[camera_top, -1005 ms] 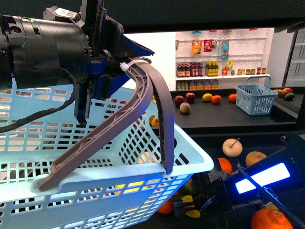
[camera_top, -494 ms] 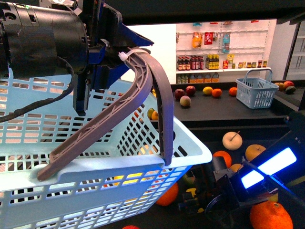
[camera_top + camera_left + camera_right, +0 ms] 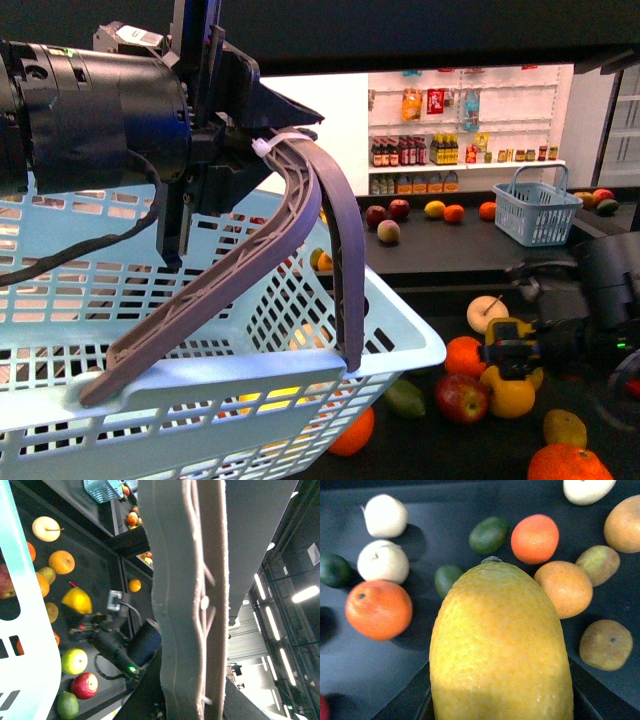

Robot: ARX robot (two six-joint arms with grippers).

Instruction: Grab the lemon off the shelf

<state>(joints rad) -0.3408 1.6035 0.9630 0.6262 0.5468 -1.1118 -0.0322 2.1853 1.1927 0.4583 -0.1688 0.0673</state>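
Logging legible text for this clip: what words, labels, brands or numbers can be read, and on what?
None can be read.
White sticker on the left arm: blurred.
Labels on the bottles on the white shelves: too small.

Front cam faces shelf (image 3: pixel 450 255) past basket handle (image 3: pixel 345 260); left wrist looks along it — right wrist tight on lemon (image 3: pixel 500 650); all share shelf fruit.
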